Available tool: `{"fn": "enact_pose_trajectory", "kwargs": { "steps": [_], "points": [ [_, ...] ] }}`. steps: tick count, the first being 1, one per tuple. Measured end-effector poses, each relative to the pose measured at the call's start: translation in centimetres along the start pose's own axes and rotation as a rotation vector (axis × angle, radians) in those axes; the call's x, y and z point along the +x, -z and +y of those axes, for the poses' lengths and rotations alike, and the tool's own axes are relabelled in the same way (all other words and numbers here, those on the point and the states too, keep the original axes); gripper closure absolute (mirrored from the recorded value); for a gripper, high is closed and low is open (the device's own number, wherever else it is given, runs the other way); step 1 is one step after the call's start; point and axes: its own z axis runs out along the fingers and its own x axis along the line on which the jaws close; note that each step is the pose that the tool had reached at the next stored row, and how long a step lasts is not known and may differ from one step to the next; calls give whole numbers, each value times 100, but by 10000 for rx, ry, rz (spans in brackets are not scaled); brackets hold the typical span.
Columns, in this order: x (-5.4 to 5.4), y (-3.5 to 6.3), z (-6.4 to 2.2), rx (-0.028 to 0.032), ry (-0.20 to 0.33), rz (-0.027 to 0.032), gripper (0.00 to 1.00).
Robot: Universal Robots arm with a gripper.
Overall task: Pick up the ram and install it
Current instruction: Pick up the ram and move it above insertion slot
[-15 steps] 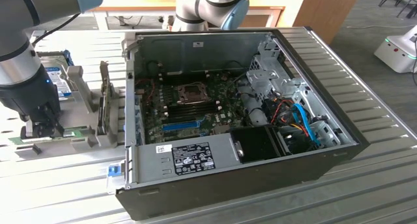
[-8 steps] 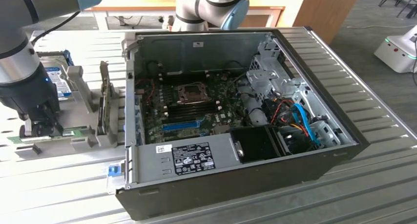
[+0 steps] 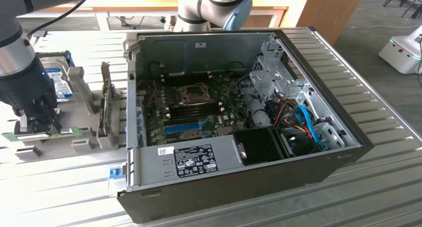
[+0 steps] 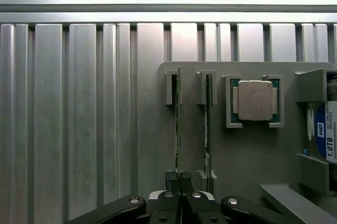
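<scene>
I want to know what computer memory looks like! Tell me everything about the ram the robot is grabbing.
The ram is a long, thin green circuit board with a pale label. It is held on its edge above a slot of the grey holder, on the ribbed metal table. The gripper is shut on about the middle of it. A second stick stands beside it, not touching.

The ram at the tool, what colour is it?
Green; the ram shows best in the exterior view.

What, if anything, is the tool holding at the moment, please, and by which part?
The tool is pinched on the ram, on its long upper edge about mid-length; it is lifted clear of the grey holder.
</scene>
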Motion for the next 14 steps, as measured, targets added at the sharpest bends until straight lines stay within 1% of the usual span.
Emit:
{"fn": "enact_pose_trajectory", "kwargs": {
  "steps": [5,14],
  "points": [
    [-2,103,2,-1,0,1,88],
    [-5,261,6,0,0,0,88]
  ]
}}
